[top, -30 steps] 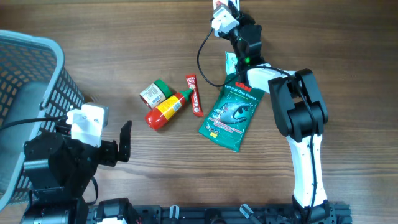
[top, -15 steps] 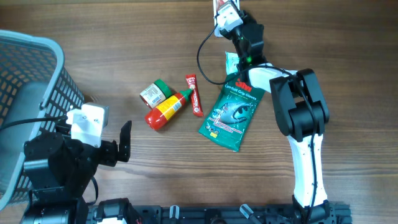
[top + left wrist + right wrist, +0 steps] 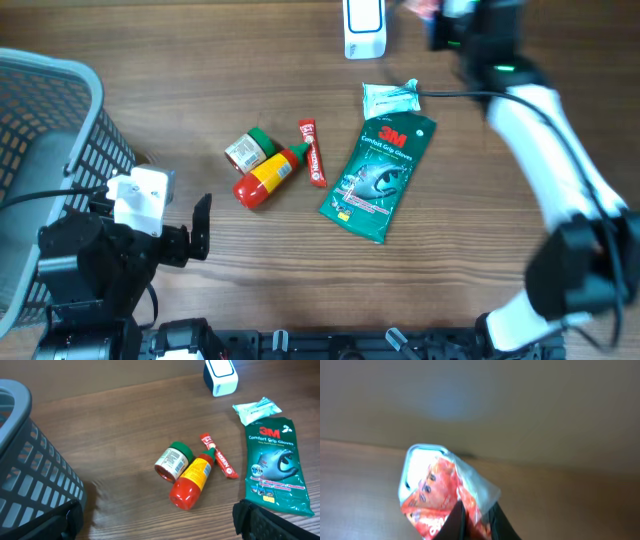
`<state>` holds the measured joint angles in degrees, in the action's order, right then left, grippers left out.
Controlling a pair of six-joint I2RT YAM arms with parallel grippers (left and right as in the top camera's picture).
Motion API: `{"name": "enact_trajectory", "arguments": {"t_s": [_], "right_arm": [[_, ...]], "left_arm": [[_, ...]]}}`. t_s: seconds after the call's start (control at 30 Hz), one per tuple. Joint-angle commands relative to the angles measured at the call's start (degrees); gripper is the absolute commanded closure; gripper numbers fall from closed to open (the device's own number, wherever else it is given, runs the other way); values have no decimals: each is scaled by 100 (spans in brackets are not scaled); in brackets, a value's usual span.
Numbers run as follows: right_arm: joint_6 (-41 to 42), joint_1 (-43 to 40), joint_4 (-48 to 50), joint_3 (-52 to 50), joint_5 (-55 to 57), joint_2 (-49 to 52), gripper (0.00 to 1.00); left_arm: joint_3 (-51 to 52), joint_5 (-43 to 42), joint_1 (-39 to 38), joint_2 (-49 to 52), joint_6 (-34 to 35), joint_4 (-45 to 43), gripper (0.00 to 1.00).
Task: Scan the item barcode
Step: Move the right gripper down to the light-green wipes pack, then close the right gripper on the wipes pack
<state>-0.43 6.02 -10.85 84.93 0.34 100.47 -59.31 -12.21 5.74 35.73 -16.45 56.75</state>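
Observation:
The item is a red-orange packet with a clear sealed edge, and my right gripper is shut on its lower corner. A white-rimmed shape, likely the scanner, shows blurred right behind the packet. In the overhead view the white scanner stands at the table's far edge. The right gripper is just to its right, motion-blurred, with a bit of the packet showing. My left gripper stays open near the front left, nothing between its fingers.
A green 3M glove pack, a small white sachet, a red stick pack, a red sauce bottle and a green-lidded jar lie mid-table. A grey mesh basket stands at the left.
The right arm has swung away from above the scanner to the right, carrying the packet; the scanner now shows uncovered. The left arm has not moved.

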Motion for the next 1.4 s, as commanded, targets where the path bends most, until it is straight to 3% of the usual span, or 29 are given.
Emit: {"name": "enact_trajectory", "arguments": {"t_s": [0.0,0.07,0.17,0.4,0.53,0.57,0.6,0.67,0.7,0.77,0.9,1.07,1.17,1.37], "right_arm": [[1178,-1128,-1384,-15,-1196,-664,96],[1615,-2028,-2564,-17,-1711,-619,96],[1862,-2997,-3383,-116,-1687,-426,96],[2920,-4266,-2964,-1434,-1180,-256,96],[2839,-4404,-2618,-1788,-485,-243,96],[2844,-4402,-2570,-1788,-485,-243,87],[2839,-4402,-2516,-1788,-490,-243,58],[2767,-4402,-2428,-1777,-501,-243,13],[2597,-4402,-2446,-1705,-546,-245,2],[2588,-4380,-2586,-1547,-660,-337,0],[2404,-3899,-2223,-1410,-1746,-1003,0],[1519,-1676,-933,-1410,-1937,-1226,0],[1447,-363,-79,-1261,-1976,-407,0],[1414,120,-1180,549,-1934,1700,0]], "left_arm": [[7,-11,33,-15,-94,-7,0],[7,-11,33,-15,-94,-7,0],[7,-11,33,-15,-94,-7,0],[7,-11,33,-15,-94,-7,0],[7,-11,33,-15,-94,-7,0],[7,-11,33,-15,-94,-7,0],[7,-11,33,-15,-94,-7,0],[7,-11,33,-15,-94,-7,0],[7,-11,33,-15,-94,-7,0],[7,-11,33,-15,-94,-7,0],[7,-11,33,-15,-94,-7,0],[7,-11,33,-15,-94,-7,0],[7,-11,33,-15,-94,-7,0],[7,-11,33,-15,-94,-7,0]]}}
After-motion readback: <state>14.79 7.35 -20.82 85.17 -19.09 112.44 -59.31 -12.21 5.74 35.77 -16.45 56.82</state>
